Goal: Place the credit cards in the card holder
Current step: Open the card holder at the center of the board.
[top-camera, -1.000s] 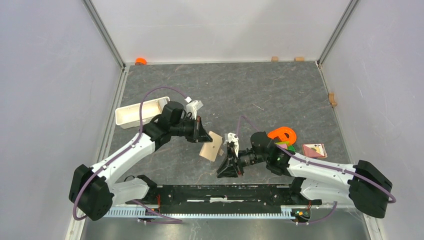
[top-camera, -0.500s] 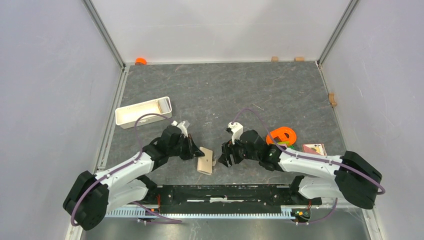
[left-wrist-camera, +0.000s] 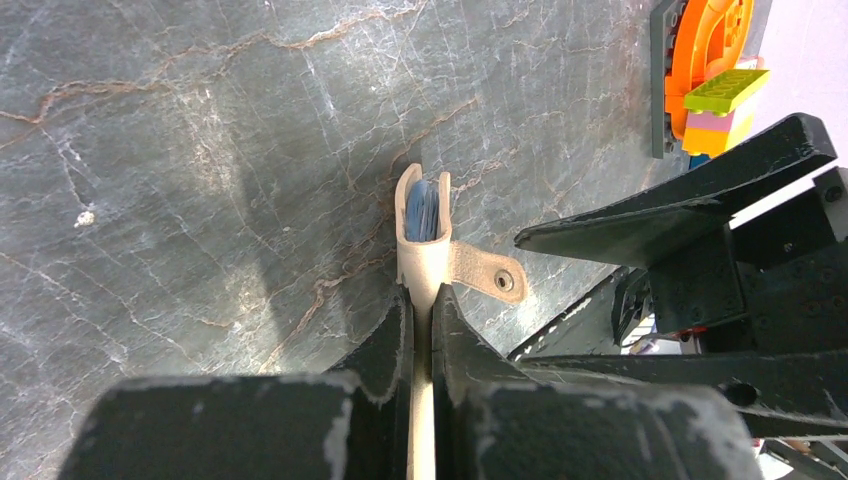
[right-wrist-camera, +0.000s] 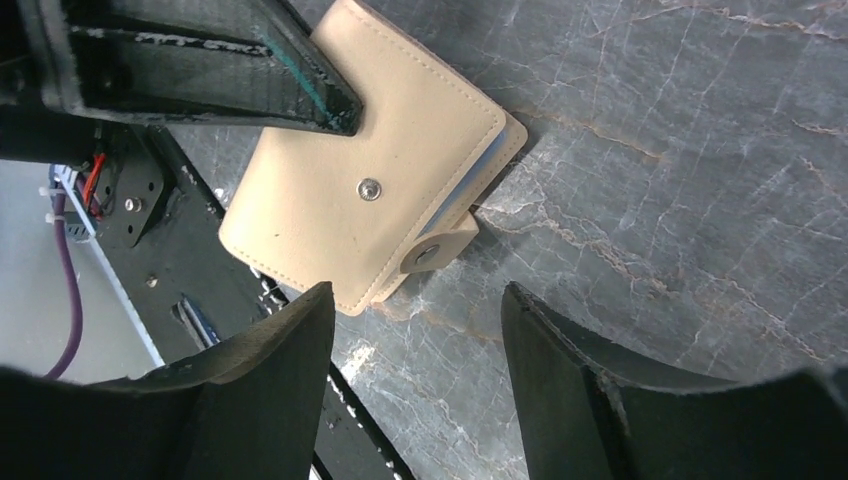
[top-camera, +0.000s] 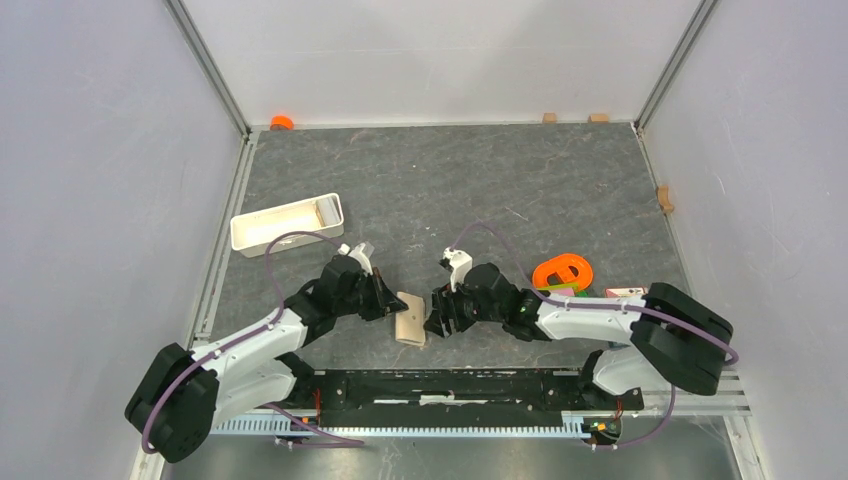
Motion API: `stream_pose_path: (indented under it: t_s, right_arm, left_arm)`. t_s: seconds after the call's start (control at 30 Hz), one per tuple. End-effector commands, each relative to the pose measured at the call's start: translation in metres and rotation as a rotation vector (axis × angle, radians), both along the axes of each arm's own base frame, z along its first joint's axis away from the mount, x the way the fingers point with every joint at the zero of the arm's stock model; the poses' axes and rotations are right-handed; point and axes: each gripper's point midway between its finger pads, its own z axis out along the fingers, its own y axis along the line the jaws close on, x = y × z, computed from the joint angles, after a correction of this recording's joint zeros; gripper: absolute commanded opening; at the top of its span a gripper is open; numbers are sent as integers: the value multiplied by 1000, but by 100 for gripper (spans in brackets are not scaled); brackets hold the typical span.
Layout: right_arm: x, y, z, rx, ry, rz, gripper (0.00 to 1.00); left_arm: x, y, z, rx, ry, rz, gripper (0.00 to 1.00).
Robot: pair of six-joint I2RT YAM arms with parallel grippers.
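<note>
Counts: one card holder (top-camera: 410, 326), two grippers, one loose card, one white tray (top-camera: 285, 222).

The holder is beige and folded, with its snap tab (right-wrist-camera: 437, 250) unfastened. It sits near the front middle of the table (top-camera: 500, 190).

Your left gripper (left-wrist-camera: 421, 305) is pinched tight on the holder's edge. Your right gripper (right-wrist-camera: 415, 310) is spread wide with nothing in it, just beside the tab.

The pale card (top-camera: 622, 292) lies well to the right, partly behind the right arm.

Both wrist views show blue layers inside the fold; you can't tell card from pocket. Only the right wrist view clearly shows the stud (right-wrist-camera: 371, 189) on the outer face.
</note>
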Motion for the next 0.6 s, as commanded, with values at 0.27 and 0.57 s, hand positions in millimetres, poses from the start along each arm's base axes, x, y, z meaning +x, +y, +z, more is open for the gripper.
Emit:
stream_pose_path:
  t_s: [0.27,0.57]
  right_arm:
    - [35,10,1,-74,-104,-100,53]
    - [34,3,-20,-151,-91,-112,45]
  left_arm:
    - [5,-1,0,-8,-22,16,2]
    - [5,1,-6,11,-19,17,2]
